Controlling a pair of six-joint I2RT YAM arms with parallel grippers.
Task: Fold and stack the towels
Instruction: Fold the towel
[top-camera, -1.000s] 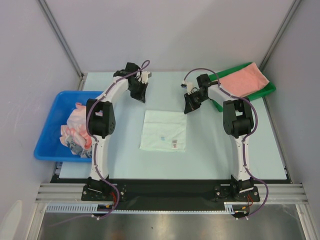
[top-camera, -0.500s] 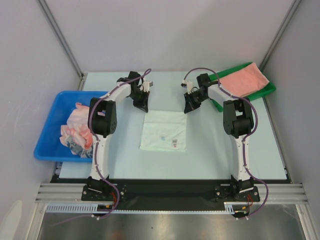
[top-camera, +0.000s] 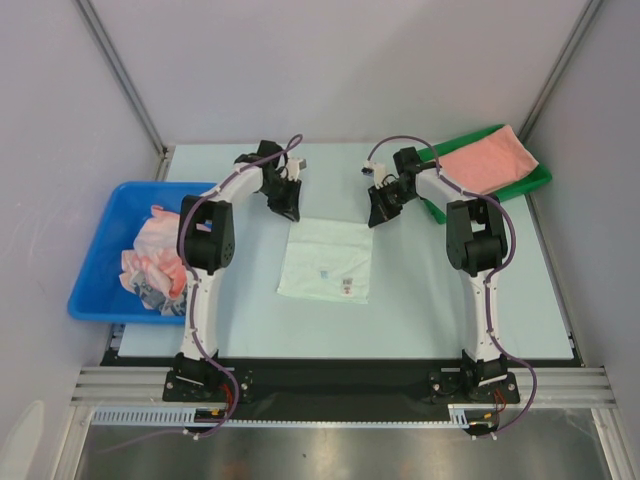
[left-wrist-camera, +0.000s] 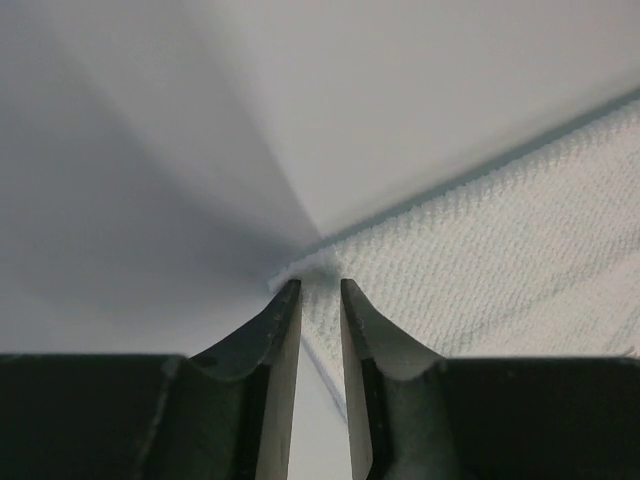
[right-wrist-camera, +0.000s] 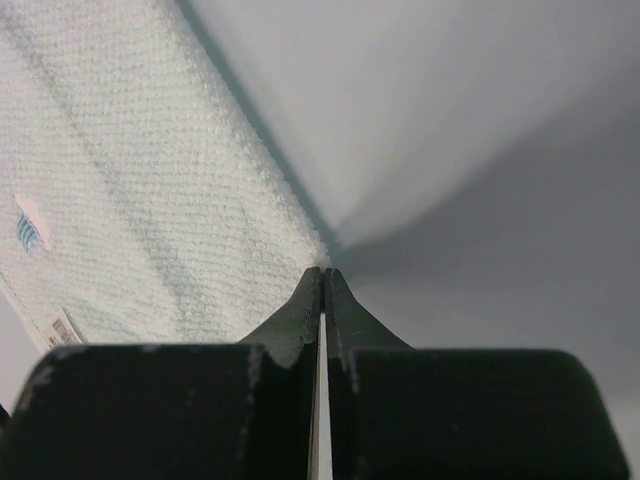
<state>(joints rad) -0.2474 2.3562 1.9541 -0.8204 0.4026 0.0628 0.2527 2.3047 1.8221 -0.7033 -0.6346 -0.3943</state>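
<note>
A pale mint-white towel (top-camera: 325, 260) lies flat mid-table, labels showing near its front edge. My left gripper (top-camera: 288, 210) is at its far-left corner. In the left wrist view the left gripper (left-wrist-camera: 320, 285) is narrowly open, its tips straddling the corner of the towel (left-wrist-camera: 500, 250). My right gripper (top-camera: 378, 212) sits at the far-right corner. In the right wrist view the right gripper (right-wrist-camera: 324, 270) is shut, pinching the corner tip of the towel (right-wrist-camera: 130, 180). A folded salmon-pink towel (top-camera: 485, 160) rests on the green tray. Crumpled towels (top-camera: 150, 260) fill the blue bin.
The green tray (top-camera: 538, 180) stands at the back right, close to the right arm's elbow. The blue bin (top-camera: 95, 285) sits along the left edge beside the left arm. Grey walls close in the back and both sides.
My left gripper moved from behind the towel down to its far-left corner and opened slightly. The towel shifted a little. The right gripper stayed put, shut.
</note>
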